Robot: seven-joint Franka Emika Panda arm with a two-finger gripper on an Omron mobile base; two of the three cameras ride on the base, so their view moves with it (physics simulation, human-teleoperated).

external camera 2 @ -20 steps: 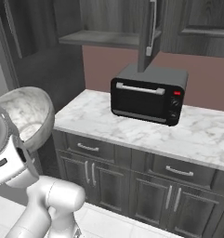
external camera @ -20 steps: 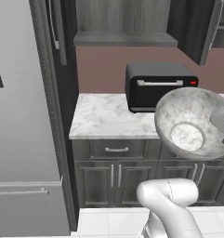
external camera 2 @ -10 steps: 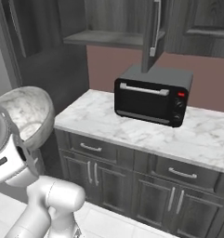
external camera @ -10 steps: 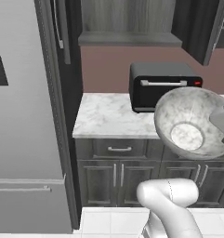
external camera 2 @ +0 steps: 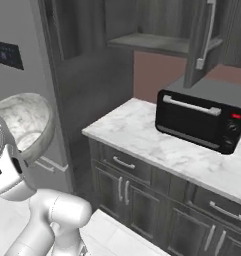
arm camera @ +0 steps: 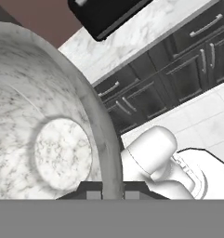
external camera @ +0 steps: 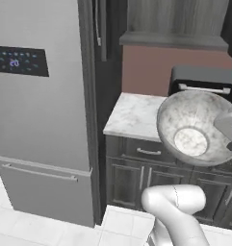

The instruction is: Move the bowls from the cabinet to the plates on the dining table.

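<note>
Marbled bowl (external camera: 197, 129) rim pinched between fingers (arm camera: 105, 191), tilted, above floor.

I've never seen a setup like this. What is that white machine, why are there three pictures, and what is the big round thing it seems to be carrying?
It is a white robot arm on a driving base, in a computer-rendered kitchen. Two pictures come from cameras on the base, behind the arm to its left and right; the third comes from a camera on its hand. The round thing is a deep grey-white marbled bowl, gripped by its rim in the end effector, which is shut on it. Behind stands a white marble worktop over dark drawers, with a black toaster oven on it. Above hangs an open dark grey wall cabinet, and a tall grey fridge stands to the left.
</note>
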